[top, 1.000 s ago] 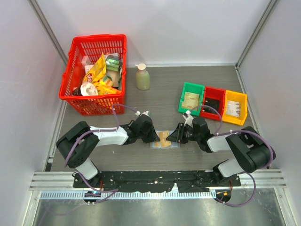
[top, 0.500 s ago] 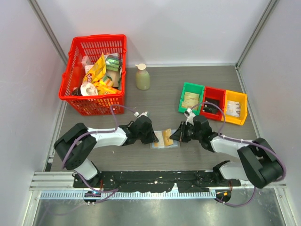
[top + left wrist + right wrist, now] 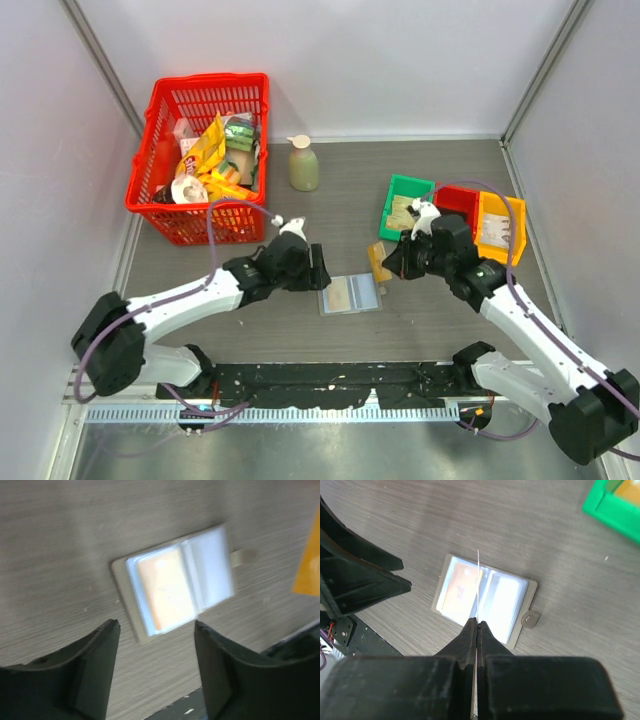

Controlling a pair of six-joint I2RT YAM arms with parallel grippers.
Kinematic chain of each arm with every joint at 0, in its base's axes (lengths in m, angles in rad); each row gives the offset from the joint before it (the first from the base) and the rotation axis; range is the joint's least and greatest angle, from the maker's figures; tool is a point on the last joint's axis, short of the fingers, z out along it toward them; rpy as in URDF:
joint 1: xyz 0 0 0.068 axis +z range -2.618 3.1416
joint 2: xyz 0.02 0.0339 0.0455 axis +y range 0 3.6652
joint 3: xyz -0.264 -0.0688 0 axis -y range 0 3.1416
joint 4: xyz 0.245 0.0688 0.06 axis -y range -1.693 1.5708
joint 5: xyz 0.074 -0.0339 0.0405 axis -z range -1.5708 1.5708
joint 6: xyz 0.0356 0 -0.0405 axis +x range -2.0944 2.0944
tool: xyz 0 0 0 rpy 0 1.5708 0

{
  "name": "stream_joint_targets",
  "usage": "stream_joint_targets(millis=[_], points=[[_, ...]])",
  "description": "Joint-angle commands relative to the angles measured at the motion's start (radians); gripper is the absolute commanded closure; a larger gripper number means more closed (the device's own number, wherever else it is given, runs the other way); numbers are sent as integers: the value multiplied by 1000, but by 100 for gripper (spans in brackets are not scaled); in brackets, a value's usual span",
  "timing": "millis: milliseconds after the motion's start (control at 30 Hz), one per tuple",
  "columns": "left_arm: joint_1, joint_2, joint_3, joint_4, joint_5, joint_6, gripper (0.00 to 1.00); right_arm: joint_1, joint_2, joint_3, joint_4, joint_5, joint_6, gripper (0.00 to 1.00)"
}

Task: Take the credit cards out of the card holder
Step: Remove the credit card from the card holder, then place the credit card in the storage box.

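One yellow-orange credit card (image 3: pixel 379 262) is pinched edge-on in our right gripper's (image 3: pixel 477 625) shut fingers, just right of the card holder (image 3: pixel 351 294). The holder lies open and flat on the table, seemingly with another orange card (image 3: pixel 165 587) inside. Our left gripper (image 3: pixel 156 625) hovers half open beside it, holding nothing. The green bin (image 3: pixel 389 210) sits well apart.

Right of the card holder (image 3: pixel 210 562), a yellow-orange card (image 3: pixel 309 560) is cut by the picture's edge; the holder is blurred, its inner card's (image 3: pixel 165 594) print unreadable.

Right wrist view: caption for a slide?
Right gripper pinches a credit card edge-on, the open card holder lying beyond.
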Motion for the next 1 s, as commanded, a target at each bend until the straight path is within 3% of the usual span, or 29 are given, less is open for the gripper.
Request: stream_joint_targets(millis=[0, 167, 433, 633, 800, 967], points=[[34, -135, 124, -26, 17, 249, 28, 0, -51, 150, -201, -22, -144, 99], [50, -198, 216, -37, 191, 487, 9, 0, -60, 265, -256, -135, -228, 99], [50, -177, 345, -78, 510, 737, 0, 0, -48, 352, -304, -392, -395, 99], [50, -125, 423, -138, 698, 888, 7, 0, -37, 389, -359, -528, -508, 99], [50, -67, 470, -138, 840, 908, 14, 0, -28, 411, -394, -567, -572, 99], [50, -8, 510, -147, 926, 905, 30, 0, -25, 409, -410, -586, -595, 99]])
